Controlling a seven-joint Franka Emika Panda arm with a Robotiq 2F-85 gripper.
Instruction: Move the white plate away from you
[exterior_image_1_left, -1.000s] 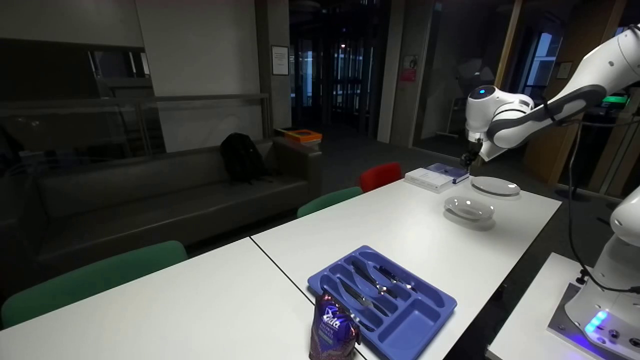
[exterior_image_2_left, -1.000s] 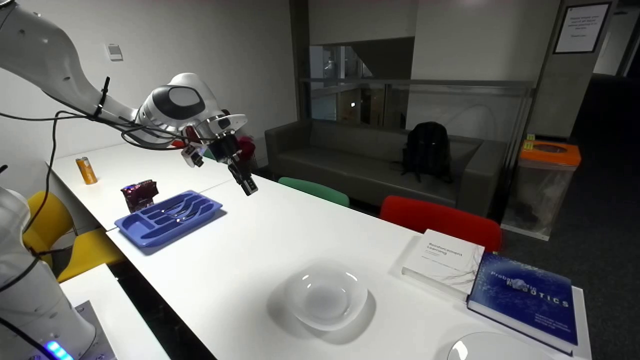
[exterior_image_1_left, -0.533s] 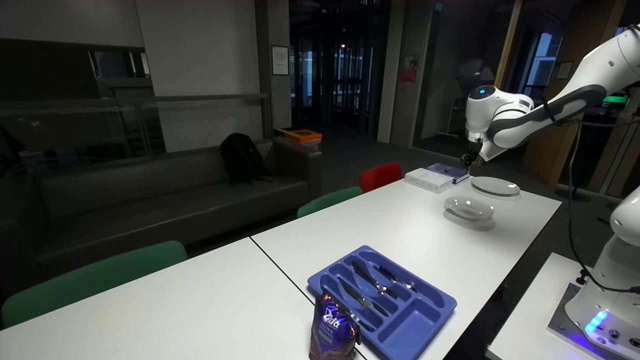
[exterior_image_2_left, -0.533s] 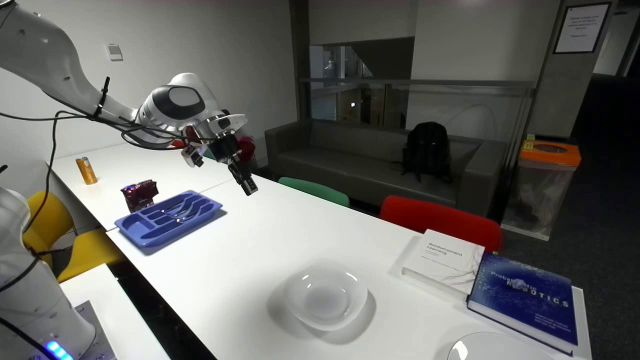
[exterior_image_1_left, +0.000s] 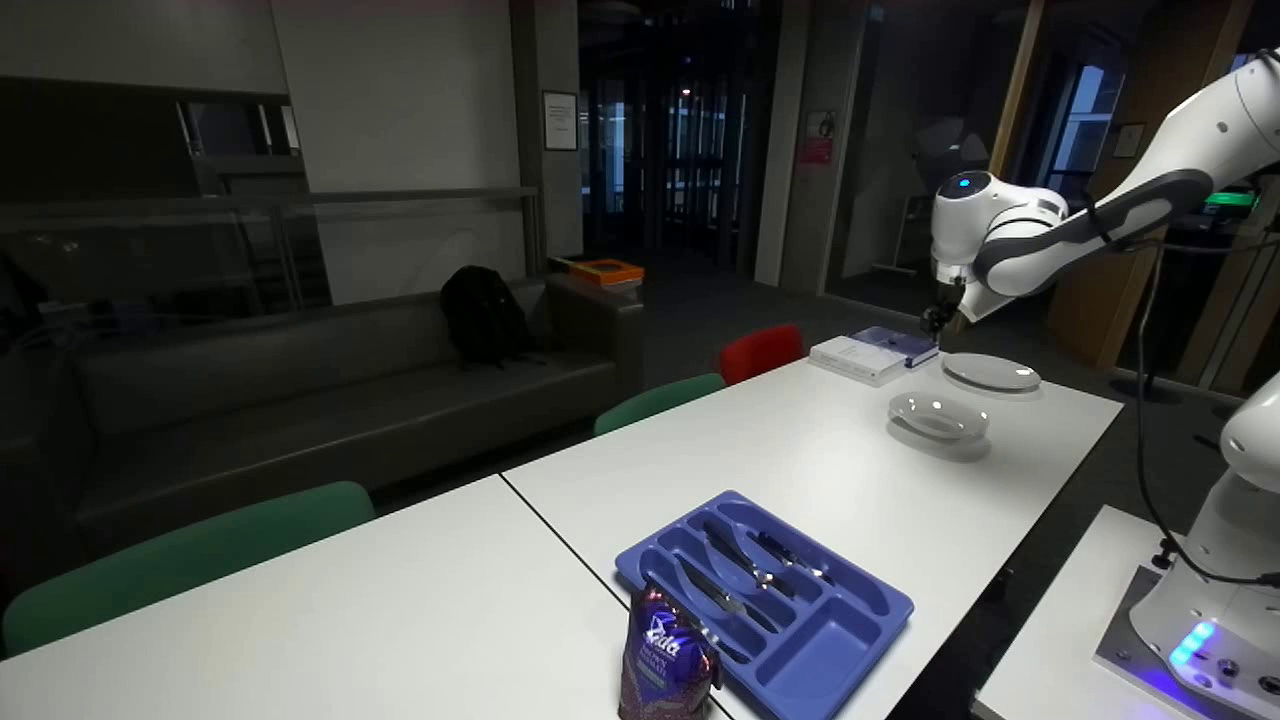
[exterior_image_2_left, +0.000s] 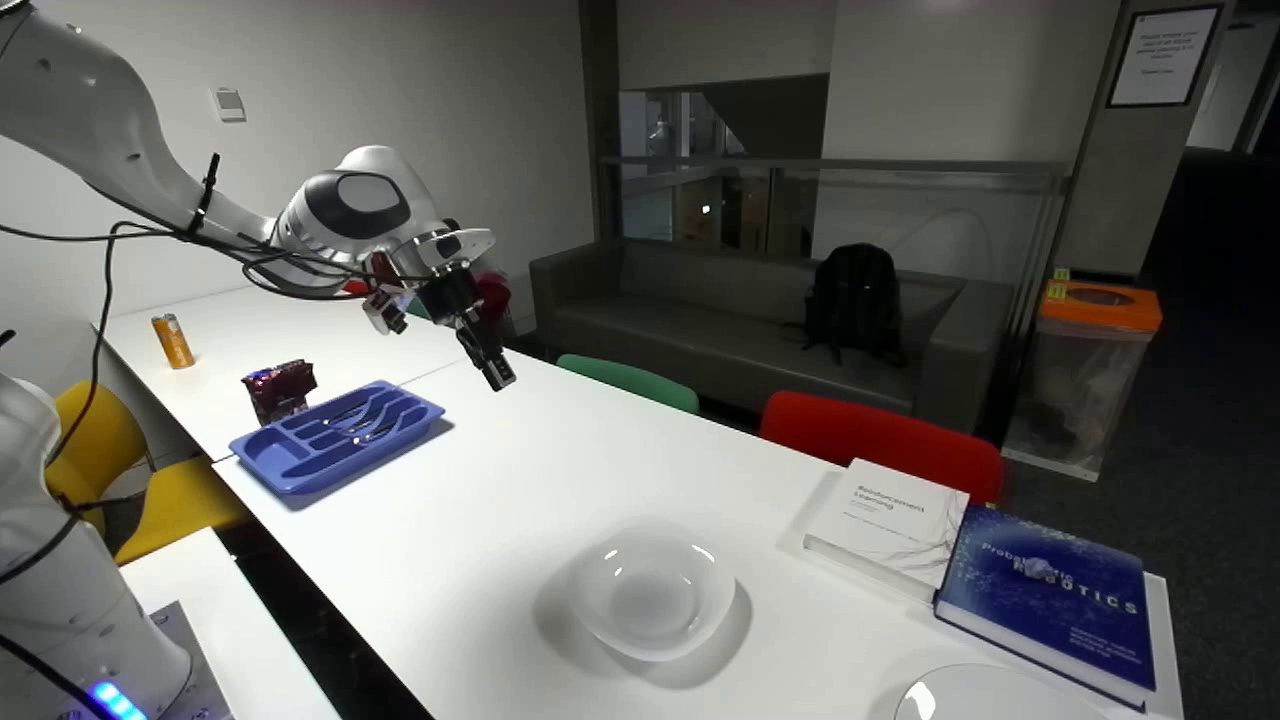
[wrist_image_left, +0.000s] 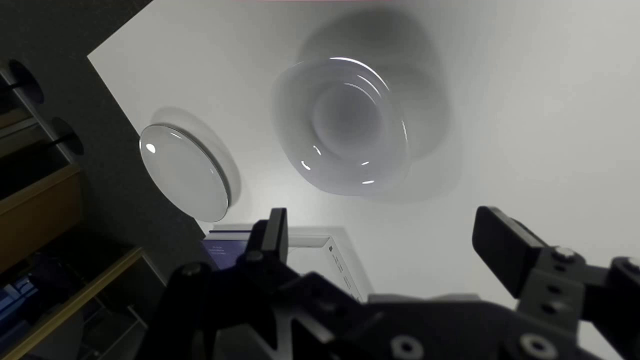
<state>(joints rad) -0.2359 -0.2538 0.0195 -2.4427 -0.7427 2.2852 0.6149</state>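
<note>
Table (exterior_image_2_left: 560, 470), white plate (exterior_image_2_left: 652, 598) (round, face up)

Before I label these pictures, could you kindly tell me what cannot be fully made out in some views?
Flat plate: cut by the bottom edge in an exterior view.
White book: partly behind the claw in the wrist view.
Tray: partly behind the bag in an exterior view.
Can: lettering unreadably small in an exterior view.
</note>
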